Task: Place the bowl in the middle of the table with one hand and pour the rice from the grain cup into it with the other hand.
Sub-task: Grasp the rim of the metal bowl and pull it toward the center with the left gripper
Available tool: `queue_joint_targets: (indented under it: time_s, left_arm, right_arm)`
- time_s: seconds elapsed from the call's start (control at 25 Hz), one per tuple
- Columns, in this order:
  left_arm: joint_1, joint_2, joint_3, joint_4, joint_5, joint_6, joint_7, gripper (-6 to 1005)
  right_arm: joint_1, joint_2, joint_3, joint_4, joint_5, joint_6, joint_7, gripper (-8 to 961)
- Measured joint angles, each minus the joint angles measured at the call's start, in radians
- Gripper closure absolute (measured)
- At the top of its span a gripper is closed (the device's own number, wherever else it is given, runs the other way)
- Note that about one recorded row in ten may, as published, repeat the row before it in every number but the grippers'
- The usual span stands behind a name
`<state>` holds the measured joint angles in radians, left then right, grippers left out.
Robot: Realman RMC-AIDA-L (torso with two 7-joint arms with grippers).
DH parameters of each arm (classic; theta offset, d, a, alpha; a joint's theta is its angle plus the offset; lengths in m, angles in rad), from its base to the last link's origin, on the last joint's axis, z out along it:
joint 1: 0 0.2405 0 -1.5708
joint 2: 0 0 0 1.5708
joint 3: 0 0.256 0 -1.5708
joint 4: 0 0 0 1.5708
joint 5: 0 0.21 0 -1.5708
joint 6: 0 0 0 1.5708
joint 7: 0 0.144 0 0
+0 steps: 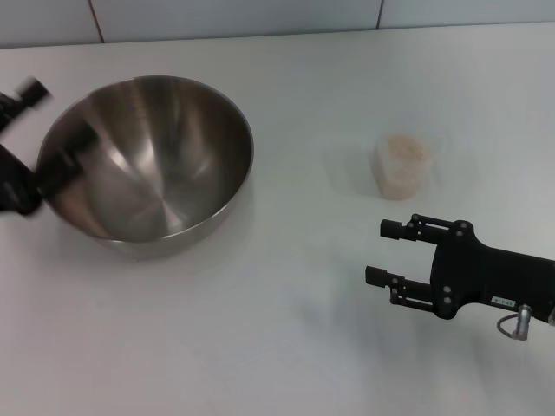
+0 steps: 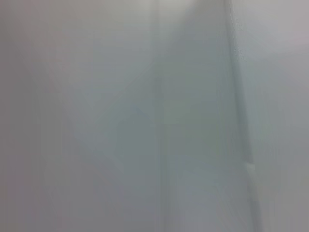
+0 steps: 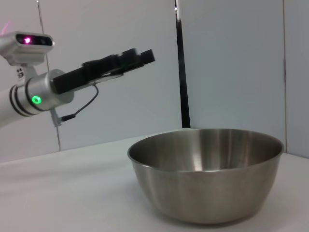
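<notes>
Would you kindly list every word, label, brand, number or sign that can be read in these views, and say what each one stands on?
No text can be read in any view.
A small white label on the right gripper body is too small to read.
The bowl, the grain cup of rice and the table carry no markings.
The left gripper, raised above the table at the left of the bowl, shows only a green and a pink light, no writing.

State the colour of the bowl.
Shiny silver metal; the bowl shows best in the right wrist view.
</notes>
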<state>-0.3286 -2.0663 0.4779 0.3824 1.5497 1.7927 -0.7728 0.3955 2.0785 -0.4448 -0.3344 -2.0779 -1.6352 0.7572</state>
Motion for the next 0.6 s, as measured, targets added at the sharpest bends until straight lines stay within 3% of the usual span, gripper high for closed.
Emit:
queue_joint_targets:
  time_s: [0.2,0.6]
  left_arm:
    - [-0.021,-0.001,-0.108,-0.031,-0.078,-0.107,0.000,220]
    - [-0.046,0.000,-0.135,-0.047,-0.123,-0.195,-0.001,222]
  right_arm:
    - [0.000,0.001,0.000,0.000,0.004,-0.006,-0.008,296]
    - [0.010,0.002,0.001,0.024,0.006,-0.003,-0.033,295]
